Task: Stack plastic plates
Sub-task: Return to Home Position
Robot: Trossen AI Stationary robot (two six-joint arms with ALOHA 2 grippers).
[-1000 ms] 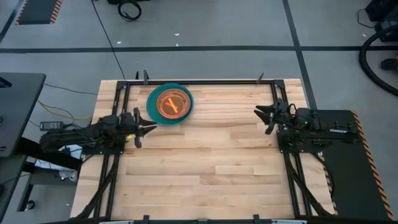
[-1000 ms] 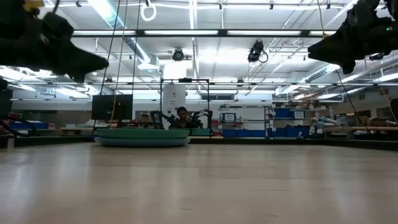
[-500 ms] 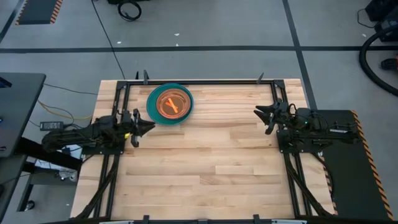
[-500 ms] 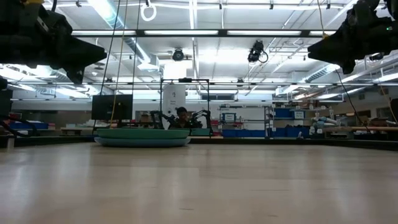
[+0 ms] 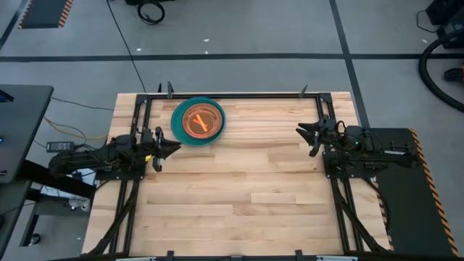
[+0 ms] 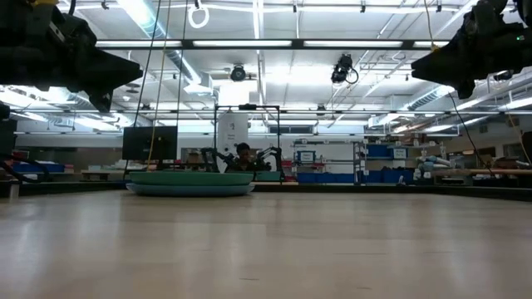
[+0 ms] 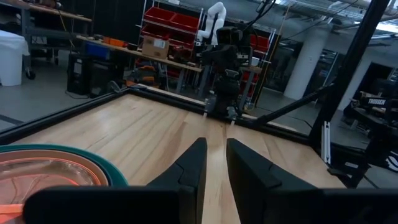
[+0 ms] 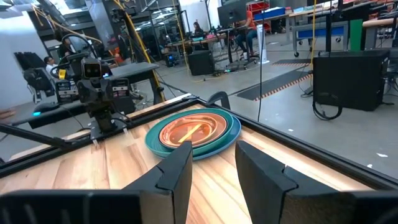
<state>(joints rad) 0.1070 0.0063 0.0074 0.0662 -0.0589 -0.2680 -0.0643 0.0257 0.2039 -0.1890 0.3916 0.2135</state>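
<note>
You'll find the stack of round plastic plates on the pale wooden table, back-left, close to the far rail (small orange plate nested topmost). The left gripper sits just before the stack, the right gripper well apart, across the table.

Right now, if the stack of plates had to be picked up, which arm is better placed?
Probably the left. The left gripper hangs close beside the stack of plates on its own side of the table, while the right gripper sits far across from it.
</note>
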